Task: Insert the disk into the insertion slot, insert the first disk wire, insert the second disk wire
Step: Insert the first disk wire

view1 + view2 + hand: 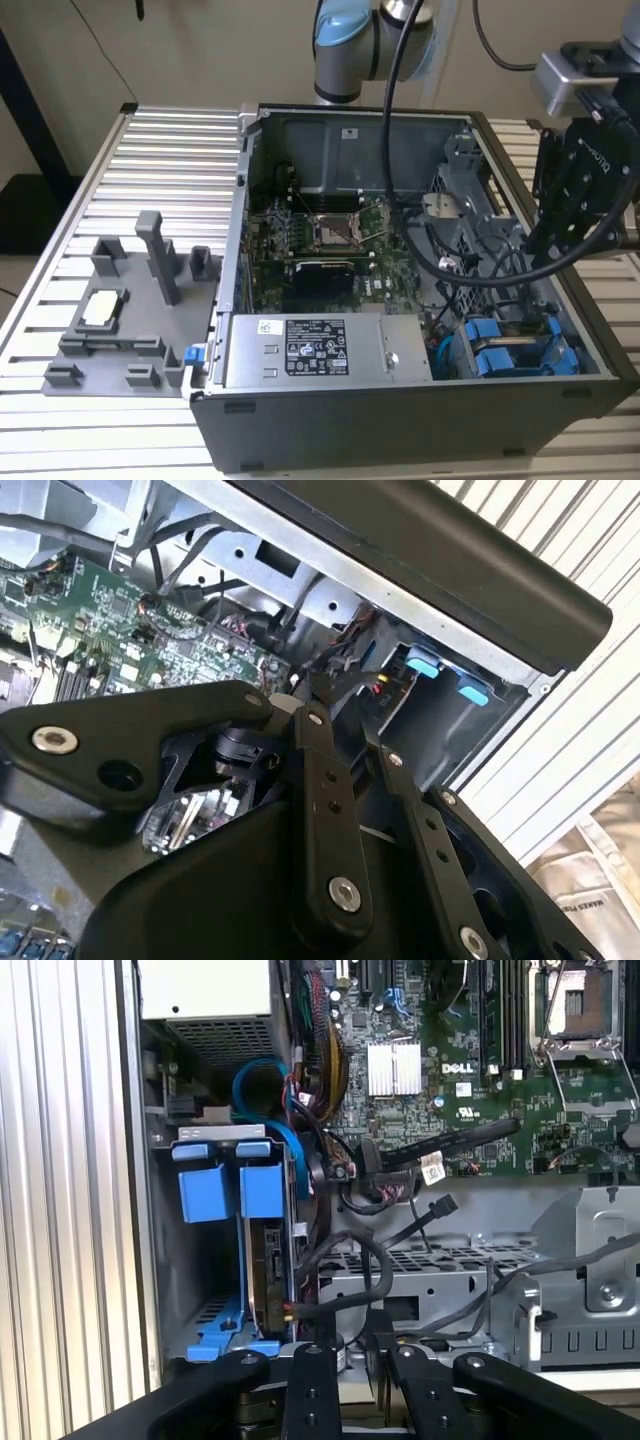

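In the exterior view, with the open computer case (400, 420) as your dial, the power-supply box (310, 350) lies at 6 o'clock and the motherboard (320, 240) sits near the centre. The disk (500, 358) shows as bright blue frame parts at about 4 o'clock, down inside the insertion slot (545, 335) of the grey drive cage. Your gripper (540, 240) hangs over the case at 3 o'clock, tips pointing down toward the cables and well above the disk. The arm (350, 40) stands beyond the case at 12 o'clock. The grey fixture tray (110, 345) rests on the slatted table (170, 160) out at 9 o'clock. In the first wrist view the disk (260, 1250) is seated edge-on in the insertion slot (200, 1270), its blue tabs beside the case wall. Black cables loop just beside it, and one loose black connector (445, 1205) hangs free between the cage and the motherboard (450, 1060). The gripper (350, 1335) is over the perforated cage metal, apart from the disk. In the second wrist view the gripper (305, 690) has its fingertips slightly apart with nothing clasped between them, and the blue tabs of the disk (440, 675) sit beyond it against the case wall.
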Motion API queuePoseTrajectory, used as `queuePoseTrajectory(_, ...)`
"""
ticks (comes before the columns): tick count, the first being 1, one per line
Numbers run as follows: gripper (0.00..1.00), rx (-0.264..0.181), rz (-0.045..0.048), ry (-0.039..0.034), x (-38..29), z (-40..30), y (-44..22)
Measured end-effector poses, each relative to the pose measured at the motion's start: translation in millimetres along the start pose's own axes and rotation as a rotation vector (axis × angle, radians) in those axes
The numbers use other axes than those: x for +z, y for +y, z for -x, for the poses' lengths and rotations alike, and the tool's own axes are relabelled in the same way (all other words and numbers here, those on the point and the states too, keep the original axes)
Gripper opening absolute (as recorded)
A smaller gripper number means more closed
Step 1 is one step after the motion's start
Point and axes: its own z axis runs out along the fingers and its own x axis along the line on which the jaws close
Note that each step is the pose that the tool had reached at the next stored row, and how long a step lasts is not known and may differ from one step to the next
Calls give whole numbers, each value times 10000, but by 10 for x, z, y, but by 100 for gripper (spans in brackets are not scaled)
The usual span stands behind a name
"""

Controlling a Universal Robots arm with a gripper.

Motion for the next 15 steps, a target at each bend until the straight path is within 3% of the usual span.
queuePoseTrajectory(5,27,-1,-1,0,1,2,69)
queuePoseTrajectory(15,27,0,-35,-1,2,17,284)
